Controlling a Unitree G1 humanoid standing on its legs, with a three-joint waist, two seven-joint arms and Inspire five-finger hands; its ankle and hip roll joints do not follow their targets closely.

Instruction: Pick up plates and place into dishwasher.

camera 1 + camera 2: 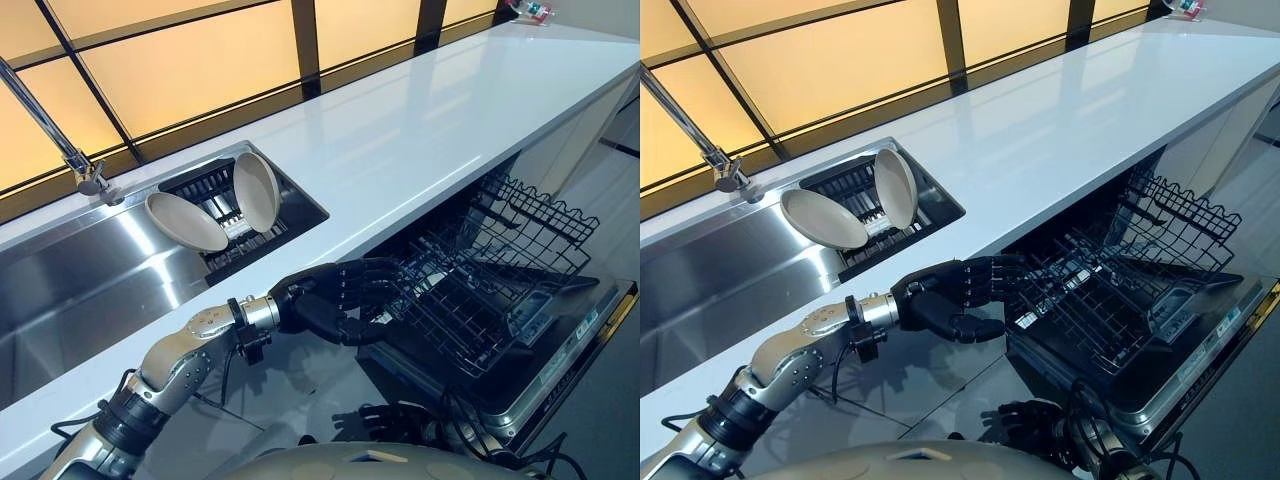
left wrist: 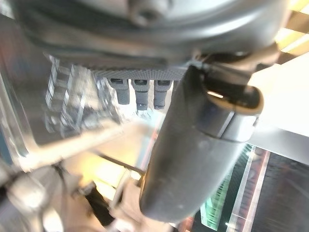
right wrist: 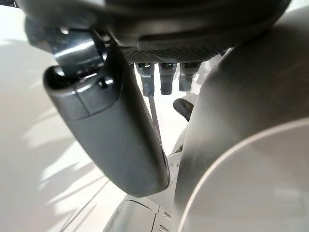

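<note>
White counter (image 1: 420,140) edge runs just beyond left hand (image 1: 335,300), empty beside dishwasher rack (image 1: 470,290).

The left hand (image 1: 325,300) hangs with relaxed fingers in open air just below the front edge of the table (image 1: 420,140), between that edge and the pulled-out dishwasher rack (image 1: 480,290). Directly ahead of its fingertips the rack's wire tines stand upright, a close fence; above them is free room. Beyond the hand, over the edge, the sink (image 1: 90,280) lies open, with two plates (image 1: 255,190) leaning in a dark drainer (image 1: 215,190) at its near end. The tap (image 1: 60,140) slants across the sink's far side. Beside the rack the lowered dishwasher door (image 1: 560,350) juts out low, blocking passage under it.
</note>
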